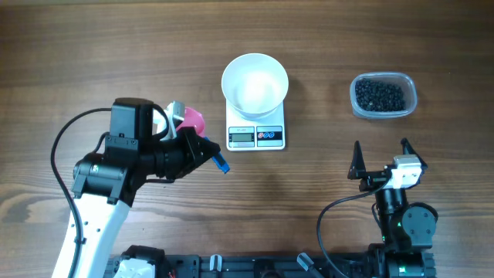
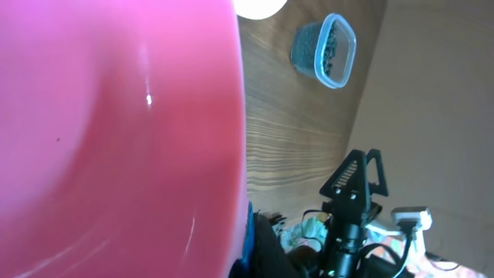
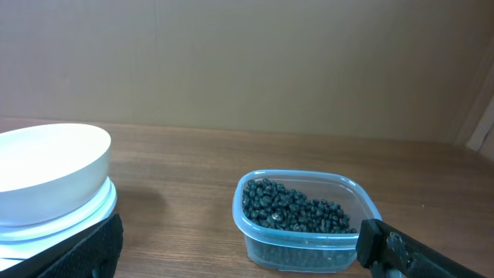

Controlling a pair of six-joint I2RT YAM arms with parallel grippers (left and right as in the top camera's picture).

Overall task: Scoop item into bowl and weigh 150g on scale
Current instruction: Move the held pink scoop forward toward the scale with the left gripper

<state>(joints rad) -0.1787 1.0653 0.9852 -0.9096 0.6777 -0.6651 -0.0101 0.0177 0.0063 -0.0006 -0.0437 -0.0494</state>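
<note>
Gripping pink scoop (image 1: 190,118) in left gripper (image 1: 202,148) at 9 o'clock, right gripper (image 1: 380,148) fingers wide apart at 4, bowl (image 1: 255,85) on scale (image 1: 256,137) at 12, beads (image 1: 380,95) at 2

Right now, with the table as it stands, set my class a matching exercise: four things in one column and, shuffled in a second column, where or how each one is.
Things
1. bowl
2. beans
3. pink scoop
4. right gripper

Place or state
A. in the clear tub
B. open, holding nothing
C. on the scale
D. held in the shut left gripper

Pairs: 1-C, 2-A, 3-D, 4-B
</note>
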